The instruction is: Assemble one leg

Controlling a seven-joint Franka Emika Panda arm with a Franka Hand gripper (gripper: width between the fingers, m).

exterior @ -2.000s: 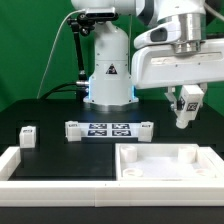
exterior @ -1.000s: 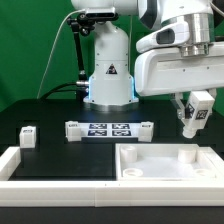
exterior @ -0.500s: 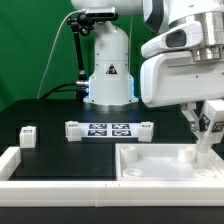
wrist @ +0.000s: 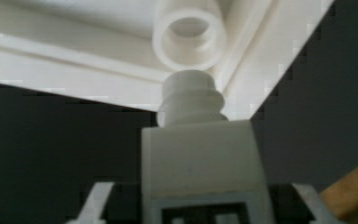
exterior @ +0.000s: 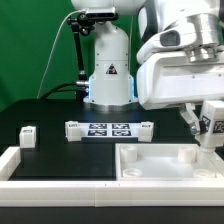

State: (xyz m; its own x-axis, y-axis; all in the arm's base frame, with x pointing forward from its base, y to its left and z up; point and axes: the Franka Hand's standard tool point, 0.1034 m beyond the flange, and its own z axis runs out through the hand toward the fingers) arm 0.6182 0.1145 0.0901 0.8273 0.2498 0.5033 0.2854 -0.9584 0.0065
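The black desk (exterior: pixel 55 145) carries the white square tray-like piece (exterior: pixel 160 168) toward the exterior view's right, with the marker board (exterior: pixel 108 129) behind it. Over the tray's near right corner the jaws are clamped on the leg (exterior: pixel 211 126) — its stepped tip points at a round socket (wrist: pixel 194 35), though contact cannot be judged.

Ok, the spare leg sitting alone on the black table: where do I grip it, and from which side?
Probably from straight above, closing on the spare leg's flat-sided block body. It sits apart from the marker board, so both flanks look free. The gripper currently holds a second leg.
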